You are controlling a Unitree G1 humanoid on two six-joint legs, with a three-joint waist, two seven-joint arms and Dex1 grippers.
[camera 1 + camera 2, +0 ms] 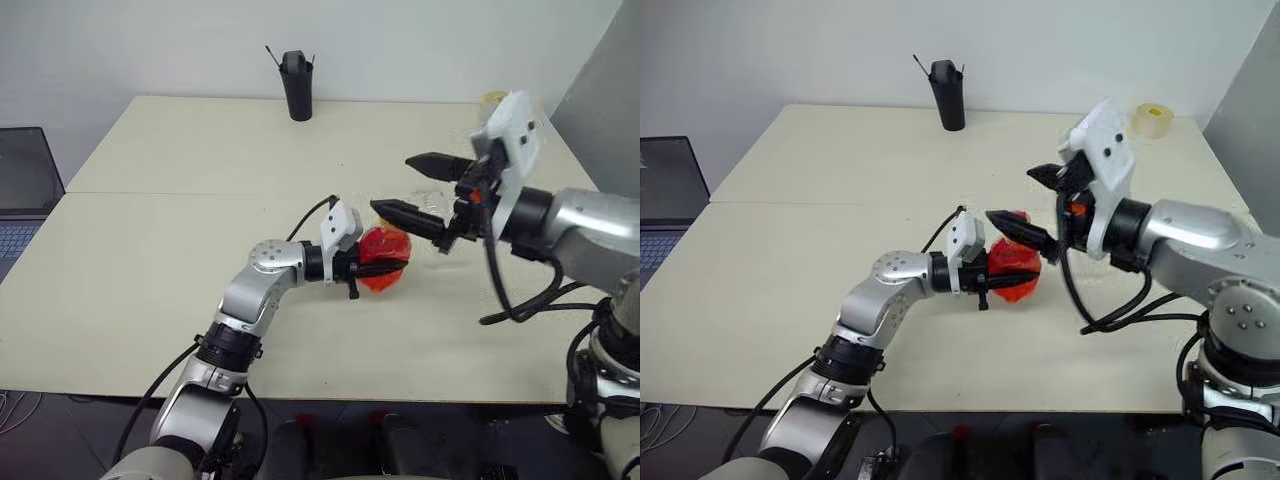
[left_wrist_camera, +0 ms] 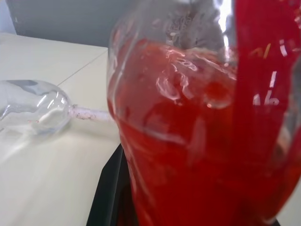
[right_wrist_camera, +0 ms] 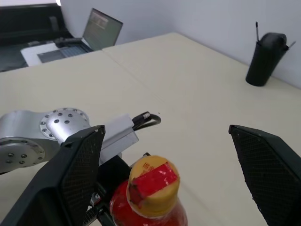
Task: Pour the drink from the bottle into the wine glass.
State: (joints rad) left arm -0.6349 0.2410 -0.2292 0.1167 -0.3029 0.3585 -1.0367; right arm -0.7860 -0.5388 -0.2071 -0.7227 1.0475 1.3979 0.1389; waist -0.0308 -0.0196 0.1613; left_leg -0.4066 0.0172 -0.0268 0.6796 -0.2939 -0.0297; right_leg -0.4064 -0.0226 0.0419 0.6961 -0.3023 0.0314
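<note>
My left gripper (image 1: pixel 388 262) is shut on the bottle (image 1: pixel 384 246), holding it well above the table. The red-orange drink (image 2: pixel 188 165) fills most of the bottle's rounded body. Its yellow cap (image 3: pixel 153 184) carries a red seal strip and sits on the neck. My right gripper (image 1: pixel 414 190) is open, level with the bottle's top and just to its right. In the right wrist view its two black fingers stand wide apart on either side of the cap without touching it. The wine glass (image 2: pixel 33 109) appears to lie on its side on the table beyond the bottle, with its stem (image 2: pixel 89 113) level.
A tall black cup (image 1: pixel 296 85) with sticks in it stands at the table's far edge. A yellowish tape roll (image 1: pixel 1154 118) lies at the far right corner. A laptop (image 1: pixel 20 190) sits beyond the table's left side. A seam (image 1: pixel 200 193) crosses the beige tabletop.
</note>
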